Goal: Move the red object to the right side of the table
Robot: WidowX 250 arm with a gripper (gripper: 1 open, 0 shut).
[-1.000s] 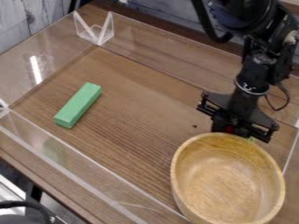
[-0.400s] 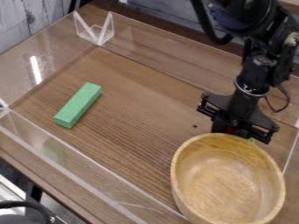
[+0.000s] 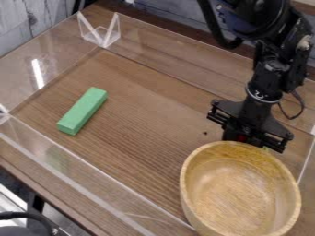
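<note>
No shift since before: gripper (image 3: 255, 136) clamped shut (red object hidden) beside bowl (image 3: 241, 192).

Flat green rectangular block (image 3: 81, 111) at nine o'clock, lying at a slant, long axis running from lower left to upper right. Round light wooden bowl (image 3: 241, 194) at five o'clock, upright, hollow facing up, cut off by the lower edge. Well apart from each other. Clear acrylic bracket (image 3: 99, 29) at eleven o'clock.

I get 1 view only: a raised camera looking obliquely down across the table (image 3: 147, 111), fairly near, arm (image 3: 264, 55) entering from 1 o'clock.
</note>
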